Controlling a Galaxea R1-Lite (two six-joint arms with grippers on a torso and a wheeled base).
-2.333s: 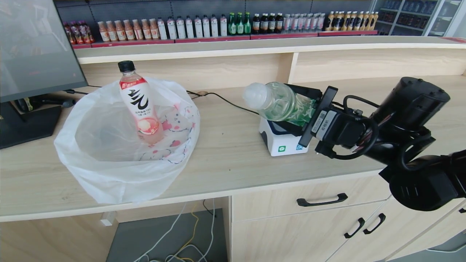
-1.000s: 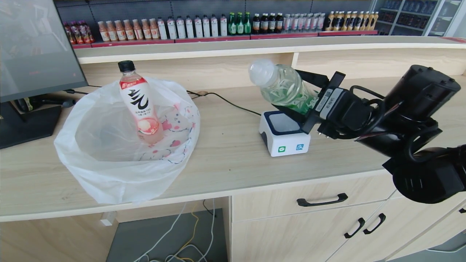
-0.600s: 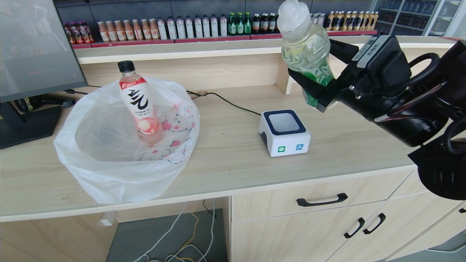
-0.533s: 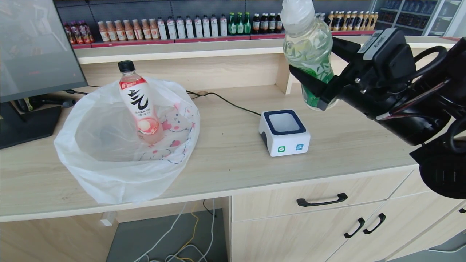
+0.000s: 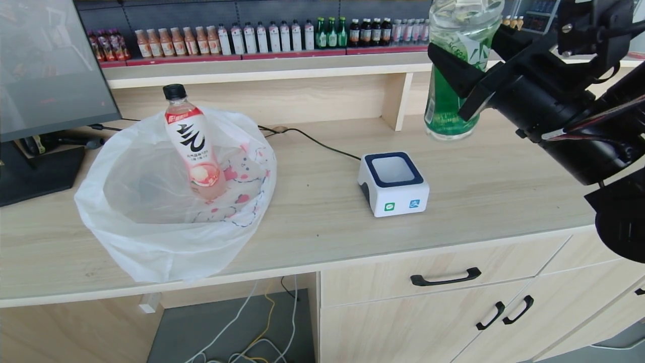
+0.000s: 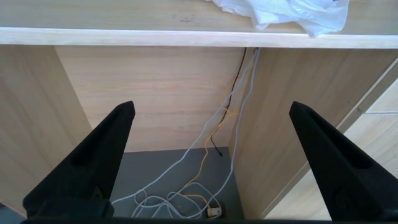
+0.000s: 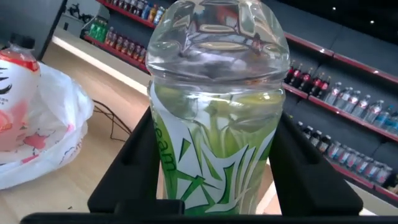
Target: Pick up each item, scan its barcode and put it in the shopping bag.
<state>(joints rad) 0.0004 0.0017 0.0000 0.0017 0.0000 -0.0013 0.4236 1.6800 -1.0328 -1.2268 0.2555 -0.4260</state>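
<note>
My right gripper (image 5: 468, 56) is shut on a clear bottle with a green label (image 5: 446, 108), held upright high over the counter, to the right of and behind the white barcode scanner (image 5: 394, 184). In the right wrist view the bottle (image 7: 217, 124) stands between the two black fingers (image 7: 127, 171). A white shopping bag (image 5: 166, 227) lies open on the counter's left part, with a pink drink bottle (image 5: 194, 143) standing in it. My left gripper (image 6: 211, 168) hangs open below the counter edge, facing cables on the floor.
A monitor (image 5: 50, 65) stands at the far left, beside the bag. The scanner's black cable (image 5: 312, 138) runs across the counter behind the bag. A raised wooden ledge (image 5: 352, 70) and a divider post (image 5: 395, 101) back the counter. Drawer handles (image 5: 446, 277) sit below.
My right gripper has lifted the green bottle off the scanner, turned it from lying sideways to upright and carried it up and to the right. Bag and pink bottle have not moved.
</note>
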